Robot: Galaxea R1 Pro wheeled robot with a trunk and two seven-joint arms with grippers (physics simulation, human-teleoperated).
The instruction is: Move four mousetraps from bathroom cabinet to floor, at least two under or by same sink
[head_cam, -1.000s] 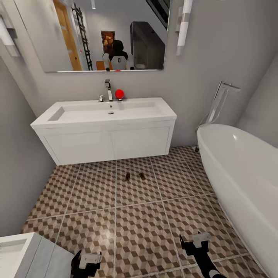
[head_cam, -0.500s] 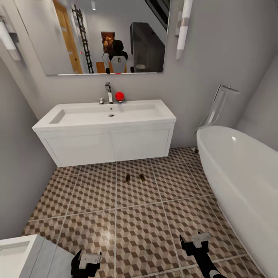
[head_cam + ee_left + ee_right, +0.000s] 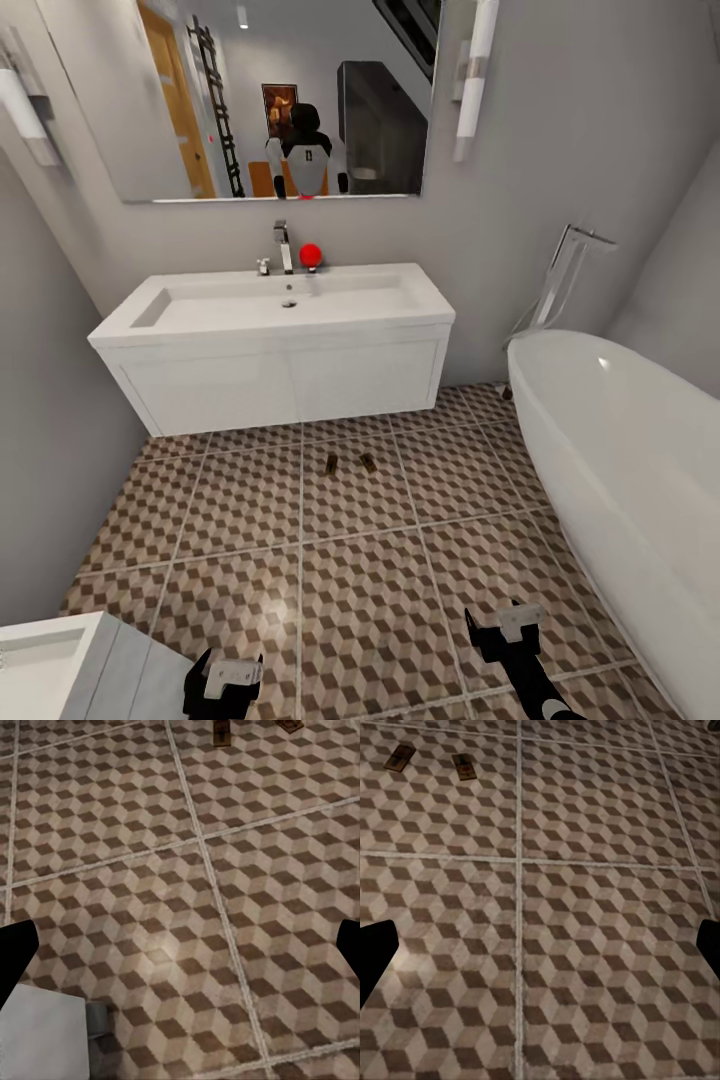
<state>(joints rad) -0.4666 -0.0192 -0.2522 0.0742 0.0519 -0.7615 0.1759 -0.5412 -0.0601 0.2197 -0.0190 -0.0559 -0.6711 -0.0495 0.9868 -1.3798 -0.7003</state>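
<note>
The bathroom floor [image 3: 370, 600], tiled in a brown, beige and white cube pattern, runs from the wall-hung sink [image 3: 275, 330] to the lower edge of the head view, with a white bathtub [image 3: 625, 470] along its right side and a wide mirror [image 3: 270, 95] on the wall above the faucet [image 3: 283, 245]. 2 mousetraps [image 3: 331, 463] [image 3: 367, 462] lie side by side on the floor just in front of the sink's front edge, near its middle, close together but apart. The left claw [image 3: 225, 680] and right claw [image 3: 510, 628] hang low over bare tiles, well apart from the traps, each with its fingers spread wide and nothing between them.
</note>
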